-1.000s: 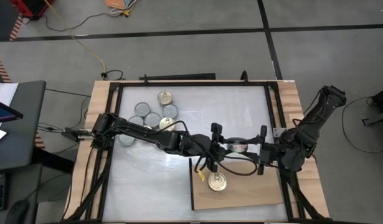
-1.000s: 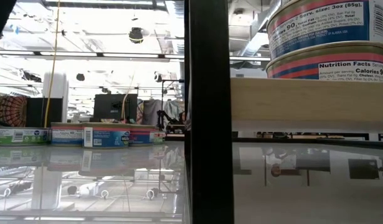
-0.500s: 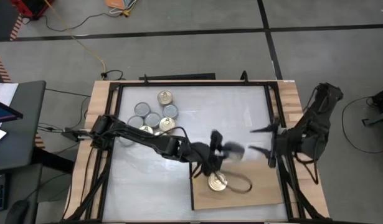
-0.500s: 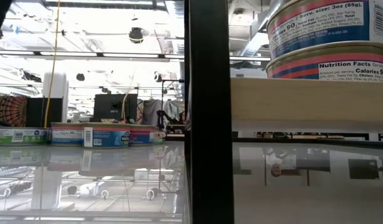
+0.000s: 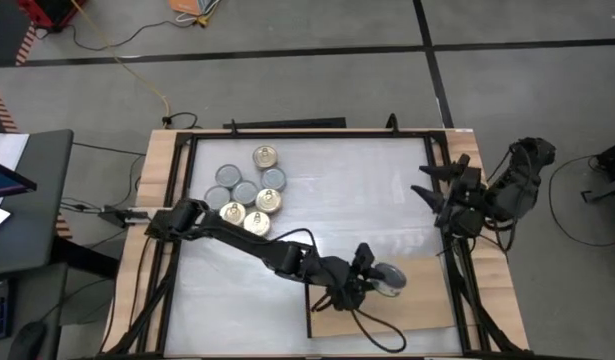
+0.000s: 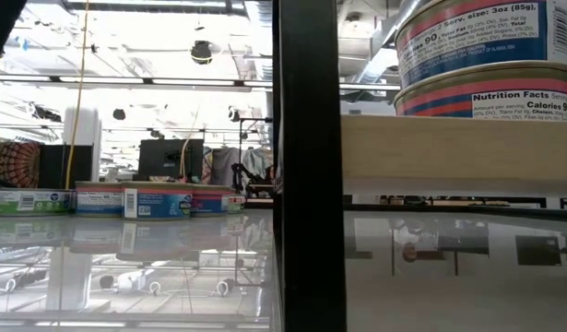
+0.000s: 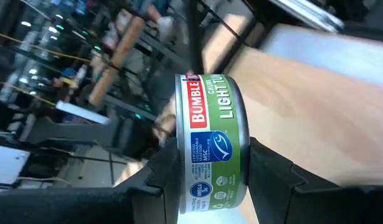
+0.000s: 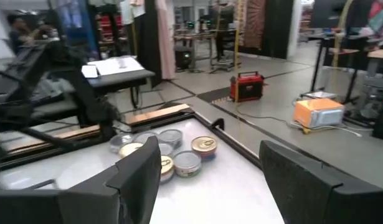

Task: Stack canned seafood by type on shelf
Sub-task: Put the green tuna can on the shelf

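Left gripper (image 7: 213, 180) clenching a small flat round green-labelled metal tin (image 7: 211, 149) by its rigid, slick flat ends, hovering over the light-brown wooden shelf board (image 5: 422, 305). Probably light, prone to slipping. Right gripper (image 5: 439, 188) gaping empty at the table's right rail.

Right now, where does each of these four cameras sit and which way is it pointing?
High: overhead, straight down; both arms, shelf.
Low: table height, level into the room; stacked cans on the shelf, no arm.
Left wrist: left gripper clamps a green-label can.
Right wrist: open right gripper faces the can cluster.
Shared: high and right wrist both show that cluster.
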Controlling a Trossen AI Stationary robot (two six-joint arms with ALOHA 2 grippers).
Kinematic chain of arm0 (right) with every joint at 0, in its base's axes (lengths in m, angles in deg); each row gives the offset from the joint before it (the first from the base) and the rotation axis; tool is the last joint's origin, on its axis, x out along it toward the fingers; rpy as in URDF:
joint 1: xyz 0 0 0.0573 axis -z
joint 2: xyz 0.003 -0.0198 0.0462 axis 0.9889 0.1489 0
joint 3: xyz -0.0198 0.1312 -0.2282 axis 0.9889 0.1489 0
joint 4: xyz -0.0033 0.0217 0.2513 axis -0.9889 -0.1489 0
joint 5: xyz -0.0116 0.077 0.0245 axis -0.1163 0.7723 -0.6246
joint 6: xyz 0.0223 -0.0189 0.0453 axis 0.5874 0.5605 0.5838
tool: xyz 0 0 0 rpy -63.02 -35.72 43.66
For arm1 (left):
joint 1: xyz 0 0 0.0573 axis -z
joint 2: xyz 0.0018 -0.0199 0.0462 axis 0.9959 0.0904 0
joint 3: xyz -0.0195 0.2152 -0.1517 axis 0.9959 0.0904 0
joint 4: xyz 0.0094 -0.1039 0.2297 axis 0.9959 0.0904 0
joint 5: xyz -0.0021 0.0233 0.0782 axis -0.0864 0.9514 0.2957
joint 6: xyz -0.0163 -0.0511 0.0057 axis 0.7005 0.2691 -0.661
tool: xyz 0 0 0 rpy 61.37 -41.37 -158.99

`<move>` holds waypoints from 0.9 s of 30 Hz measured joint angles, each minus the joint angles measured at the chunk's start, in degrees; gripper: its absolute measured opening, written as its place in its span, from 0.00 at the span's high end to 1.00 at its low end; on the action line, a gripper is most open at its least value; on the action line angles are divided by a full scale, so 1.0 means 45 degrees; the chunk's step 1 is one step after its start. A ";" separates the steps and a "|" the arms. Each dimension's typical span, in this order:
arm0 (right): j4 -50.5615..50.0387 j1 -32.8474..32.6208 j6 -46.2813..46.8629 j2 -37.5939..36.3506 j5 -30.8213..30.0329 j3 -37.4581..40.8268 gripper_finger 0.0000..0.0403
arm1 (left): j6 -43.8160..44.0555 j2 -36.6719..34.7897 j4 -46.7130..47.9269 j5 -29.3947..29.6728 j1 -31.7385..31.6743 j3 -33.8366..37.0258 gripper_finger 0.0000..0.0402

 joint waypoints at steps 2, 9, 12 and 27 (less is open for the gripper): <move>0.0006 0.0257 0.0034 0.0087 0.0005 0.0000 0.26 | 0.0150 0.0317 -0.0147 -0.0182 -0.0005 -0.0439 0.67; -0.0011 0.0738 0.0044 0.0577 0.0119 0.0005 0.26 | 0.0475 0.1261 0.0898 -0.0090 0.0010 -0.2043 0.67; -0.0010 0.0771 0.0039 0.0812 0.0136 0.0005 0.26 | 0.0290 0.1157 0.0885 -0.0188 0.0013 -0.2184 0.67; 0.0420 0.1175 0.0005 0.0731 0.0140 0.0010 0.26 | -0.4759 0.1202 -0.0978 -0.4074 -0.0386 -0.2048 0.67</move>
